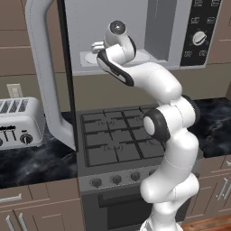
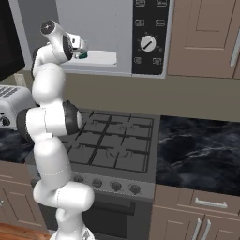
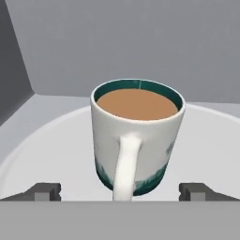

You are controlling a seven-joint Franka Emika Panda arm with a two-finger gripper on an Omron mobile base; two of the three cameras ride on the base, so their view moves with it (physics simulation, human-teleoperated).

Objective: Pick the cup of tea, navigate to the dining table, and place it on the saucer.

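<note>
**mugwatcher:** Inside the open microwave (image 1: 135, 31) over the stove, the cup of tea (image 3: 137, 136) sat upright on the big round white microwave plate (image 3: 42, 150), full of light brown liquid nearly to the rim. In the hand view the cup was dead centre, its handle pointing toward 6 o'clock, straight at the camera. Teal-green on the inner lip and around the base.

**pandafan:** And the gripper (image 3: 121, 191)? Was it on the cup?

**mugwatcher:** Nope, jaws were spread wide apart, nothing held. One dark fingertip (image 3: 44, 191) showed at about 8 o'clock of the cup and the other at about 4 o'clock, both low in the hand view, with the handle between them. Couldn't tell whether either tip touched the cup; it looked like they didn't.

**pandafan:** What about the rest of the scene?

**mugwatcher:** From the left base view the arm reached up from the lower right, hand poked into the microwave opening, door (image 1: 45, 67) swung out at 9 o'clock. Gas stove (image 1: 119, 135) sat right under it, toaster (image 1: 20, 122) on the black marble worktop (image 1: 36, 162) at 9 o'clock of the stove. The right base view showed more worktop at 3 o'clock of the stove.
</note>
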